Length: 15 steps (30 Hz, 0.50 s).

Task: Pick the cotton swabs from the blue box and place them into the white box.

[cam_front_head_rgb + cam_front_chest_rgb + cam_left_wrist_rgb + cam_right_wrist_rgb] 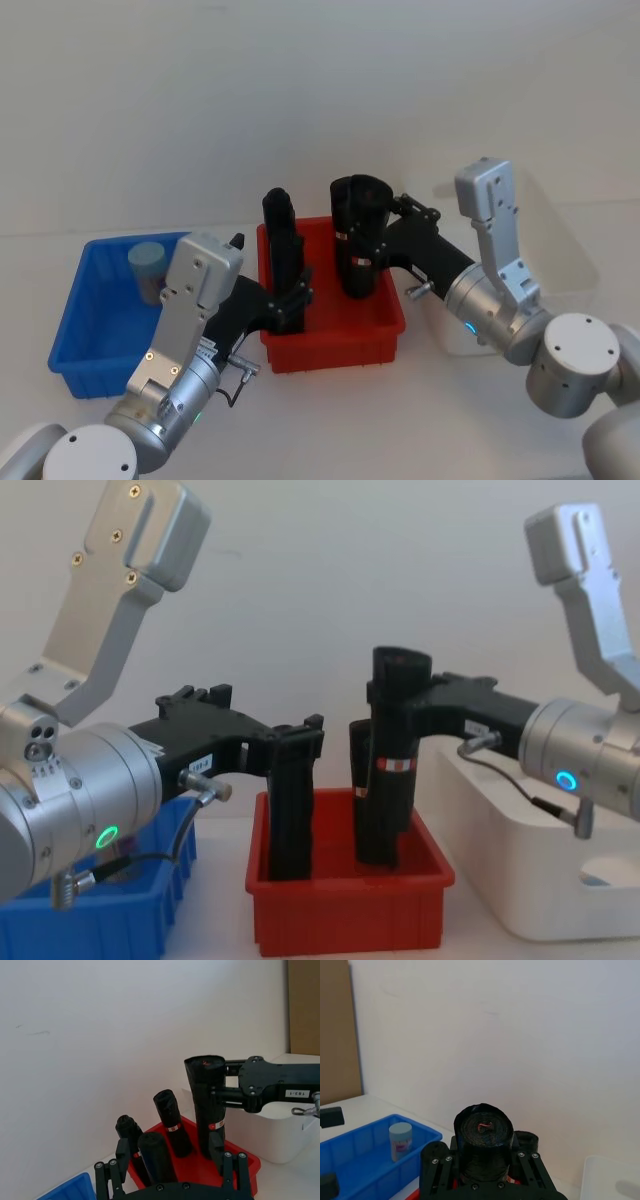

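Note:
One cotton swabs jar [148, 268] with a pale blue lid stands upright in the far part of the blue box [75, 300]; the right wrist view has the jar [400, 1140] too. The white box [572, 272] sits at the right, partly behind my right arm. Both grippers are over the red bin [335, 335], away from the jar. My left gripper [293, 295] is open, its fingers [121, 1152] standing wide on either side of a black cylinder [155, 1156]. The right gripper [362, 240] is shut on a taller black cylinder [483, 1132] with a red-white band.
The red bin stands between the blue box and the white box [520, 880] and holds several upright black cylinders [172, 1122]. A plain wall rises close behind the table. My left arm's body hangs over the near right part of the blue box [90, 920].

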Motion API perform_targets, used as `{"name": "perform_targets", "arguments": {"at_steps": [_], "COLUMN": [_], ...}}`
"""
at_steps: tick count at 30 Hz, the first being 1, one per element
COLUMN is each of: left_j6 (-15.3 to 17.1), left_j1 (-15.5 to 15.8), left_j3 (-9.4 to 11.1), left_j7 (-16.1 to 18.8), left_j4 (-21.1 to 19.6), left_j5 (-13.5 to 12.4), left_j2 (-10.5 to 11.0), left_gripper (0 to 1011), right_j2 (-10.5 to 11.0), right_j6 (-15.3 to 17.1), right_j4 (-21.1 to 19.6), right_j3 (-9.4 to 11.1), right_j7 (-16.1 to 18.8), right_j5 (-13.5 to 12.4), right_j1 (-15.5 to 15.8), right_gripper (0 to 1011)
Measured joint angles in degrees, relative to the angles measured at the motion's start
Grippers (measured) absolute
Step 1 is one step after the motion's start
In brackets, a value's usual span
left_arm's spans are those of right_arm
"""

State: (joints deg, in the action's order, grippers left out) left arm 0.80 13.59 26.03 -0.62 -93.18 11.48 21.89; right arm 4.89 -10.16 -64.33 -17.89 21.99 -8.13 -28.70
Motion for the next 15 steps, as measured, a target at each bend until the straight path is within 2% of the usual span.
{"name": "perform_targets", "arguments": {"at_steps": [6,15], "left_j6": [0.0,0.0], "left_j1": [0.0,0.0], "left_j3": [0.0,0.0], "left_j7": [0.0,0.0], "left_j4": [0.0,0.0], "left_j5": [0.0,0.0], "left_j2": [0.0,0.0], "left_gripper": [1004,1004], "right_j2": [1.1,2.4], "right_j6": [-0.4,-0.4], "right_j4": [-5.5,-10.9], "right_j3": [0.2,0.6], "right_j7": [-2.1,-5.7], "right_j5": [0.1,1.1], "right_j1": [2.4,5.0], "right_gripper": [529,529]}}
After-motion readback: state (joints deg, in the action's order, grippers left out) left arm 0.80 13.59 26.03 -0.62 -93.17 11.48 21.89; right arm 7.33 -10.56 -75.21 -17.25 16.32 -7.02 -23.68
